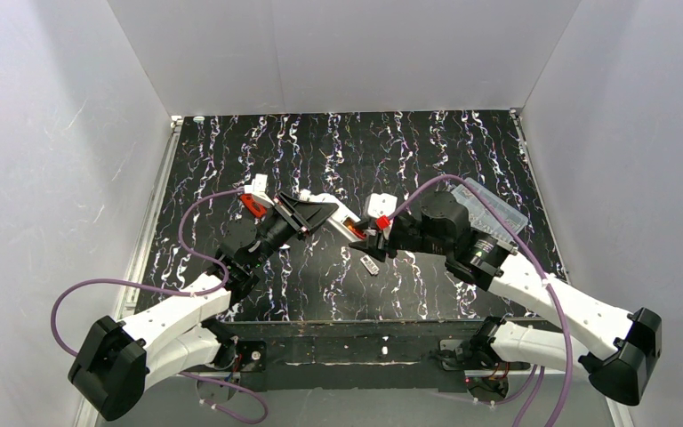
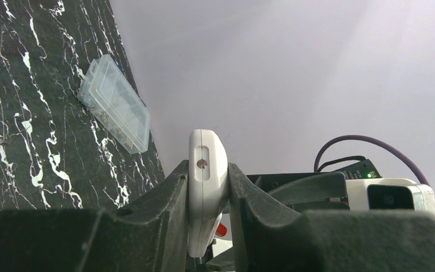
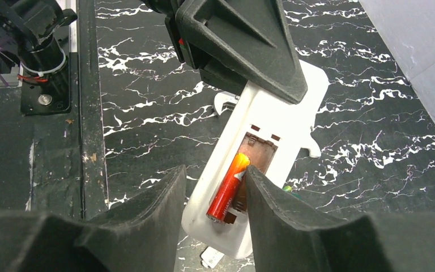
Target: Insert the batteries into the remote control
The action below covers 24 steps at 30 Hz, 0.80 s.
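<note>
Left gripper (image 2: 208, 175) clamps slim white plastic remote control (image 2: 207, 150), centre frame. Right gripper (image 3: 214, 173) jaws apart, straddling red-orange cylindrical battery (image 3: 226, 195), lower centre.

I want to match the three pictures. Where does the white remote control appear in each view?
Top external: the remote control is at the centre of the picture.
Left wrist: the remote control is at lower centre, seen edge-on.
Right wrist: the remote control is at the centre, its back facing the camera.
Shared landmark: the left gripper clamping it, visible in all three views.
</note>
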Tool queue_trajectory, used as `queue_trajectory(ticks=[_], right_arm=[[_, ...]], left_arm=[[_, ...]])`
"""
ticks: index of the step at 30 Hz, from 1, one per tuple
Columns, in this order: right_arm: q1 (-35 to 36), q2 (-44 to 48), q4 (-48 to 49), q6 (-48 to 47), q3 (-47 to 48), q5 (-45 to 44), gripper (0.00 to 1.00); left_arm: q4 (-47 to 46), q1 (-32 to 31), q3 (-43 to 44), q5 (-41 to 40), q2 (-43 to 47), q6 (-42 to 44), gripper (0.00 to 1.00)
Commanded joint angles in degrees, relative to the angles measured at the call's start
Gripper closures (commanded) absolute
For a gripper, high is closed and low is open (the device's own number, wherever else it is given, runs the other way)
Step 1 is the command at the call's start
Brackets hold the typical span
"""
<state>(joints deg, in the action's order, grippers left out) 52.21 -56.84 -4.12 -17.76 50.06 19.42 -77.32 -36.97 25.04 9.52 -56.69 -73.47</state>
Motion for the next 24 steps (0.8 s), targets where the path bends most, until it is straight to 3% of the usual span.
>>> queue_trajectory(ticks=[1,16,21,24], right_arm=[[0.27,-0.42,2.47,0.09,3.11,-0.26,0.47],[0.18,0.26,3.27,-2.38,8.79,5.19,0.41],[-4.52,2.61,-9.05,-11.08,11.17,14.64,0.42],[-13.54,0.15,-18.77,-14.41,14.64,31.27,0.41]], left_arm=[[-5.91,-0.26,0.99,-0.84,0.97,-1.65,1.0],[-2.87,-0.21,-0.01,-2.63,1.81,-2.54,1.0],[-0.5,-0.28,0.61,-2.15,2.54,-3.8,1.0],[1.31,-0.19,0.98,-1.47,3.19,-4.09,1.0]])
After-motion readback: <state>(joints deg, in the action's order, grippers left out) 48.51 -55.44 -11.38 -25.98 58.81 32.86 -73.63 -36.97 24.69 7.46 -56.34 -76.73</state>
